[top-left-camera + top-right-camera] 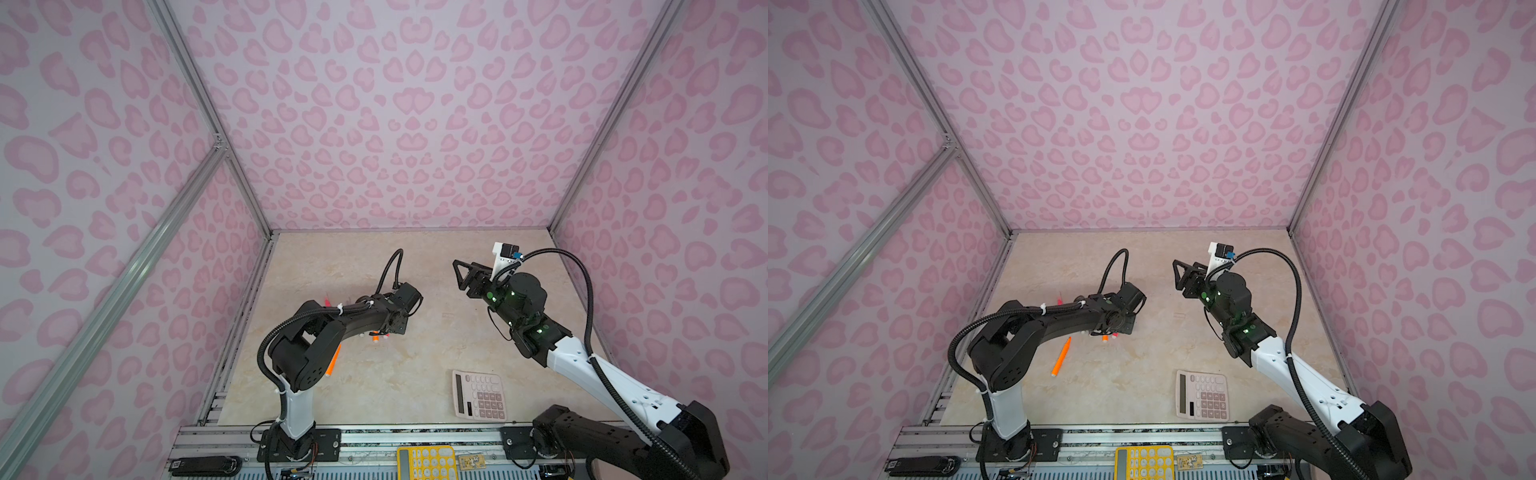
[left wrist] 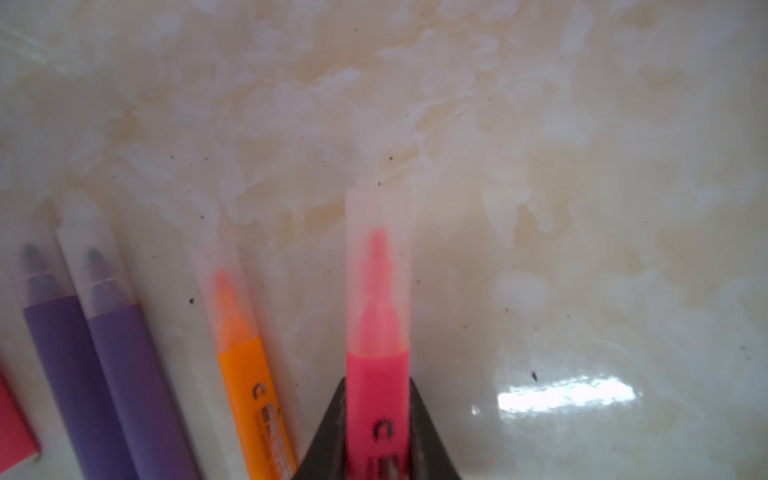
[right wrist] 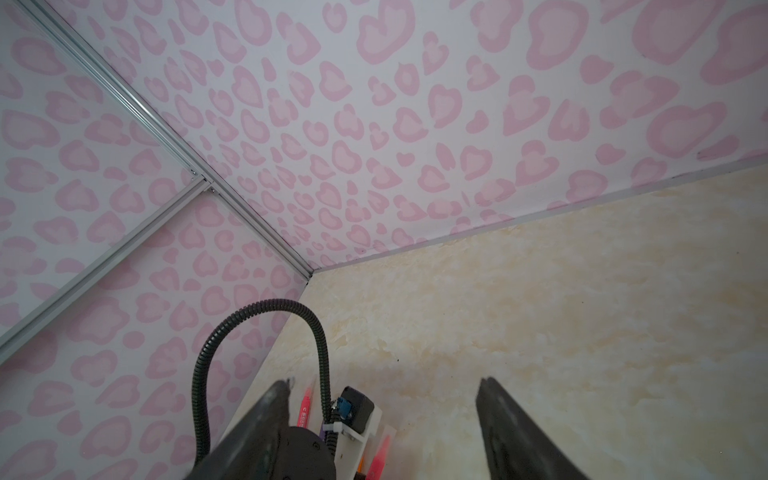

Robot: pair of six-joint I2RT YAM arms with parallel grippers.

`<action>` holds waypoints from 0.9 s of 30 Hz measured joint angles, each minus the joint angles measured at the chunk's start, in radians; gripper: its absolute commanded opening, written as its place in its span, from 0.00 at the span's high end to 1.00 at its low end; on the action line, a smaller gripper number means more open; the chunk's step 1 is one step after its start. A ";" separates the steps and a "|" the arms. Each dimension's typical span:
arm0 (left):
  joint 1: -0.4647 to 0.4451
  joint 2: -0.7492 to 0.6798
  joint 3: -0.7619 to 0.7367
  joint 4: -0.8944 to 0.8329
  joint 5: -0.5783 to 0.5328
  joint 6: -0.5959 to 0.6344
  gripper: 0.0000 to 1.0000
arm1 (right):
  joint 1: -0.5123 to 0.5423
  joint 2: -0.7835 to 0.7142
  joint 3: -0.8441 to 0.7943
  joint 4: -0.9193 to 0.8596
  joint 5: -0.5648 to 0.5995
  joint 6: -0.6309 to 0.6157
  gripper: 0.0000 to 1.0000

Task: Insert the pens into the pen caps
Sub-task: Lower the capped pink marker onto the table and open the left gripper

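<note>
I'm watching the left gripper (image 2: 377,380) straddling a capped pink pen (image 2: 377,361) beside an orange pen (image 2: 249,386); right gripper (image 3: 386,381) is hanging spread, empty.

L arm (image 1: 353,322), R arm (image 1: 582,357): blk joints, white links, ribbed blk cables (image 1: 588,316) (white zip ties (image 1: 339,308)).

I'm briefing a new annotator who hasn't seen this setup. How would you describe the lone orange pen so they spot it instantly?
On the beige tabletop, find the left arm and look just beside its black elbow. The orange pen lies there slanted, all alone, whereas the other pens huddle under that arm's wrist.
</note>
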 measured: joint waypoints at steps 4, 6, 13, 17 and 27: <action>0.003 0.000 0.000 0.000 0.000 0.000 0.75 | 0.000 -0.015 -0.003 0.005 0.000 0.003 0.28; 0.005 -0.002 -0.003 0.000 0.004 0.000 0.75 | 0.000 -0.016 -0.010 0.010 0.000 0.003 0.28; 0.010 -0.098 -0.083 -0.002 0.037 0.000 0.65 | 0.000 -0.012 -0.010 0.008 -0.011 0.003 0.28; 0.009 -0.222 -0.151 0.009 -0.017 -0.008 0.60 | 0.000 0.000 -0.010 0.026 -0.024 0.011 0.28; 0.021 -0.744 -0.407 -0.151 -0.190 -0.208 0.43 | 0.006 0.002 0.006 0.034 -0.096 0.011 0.28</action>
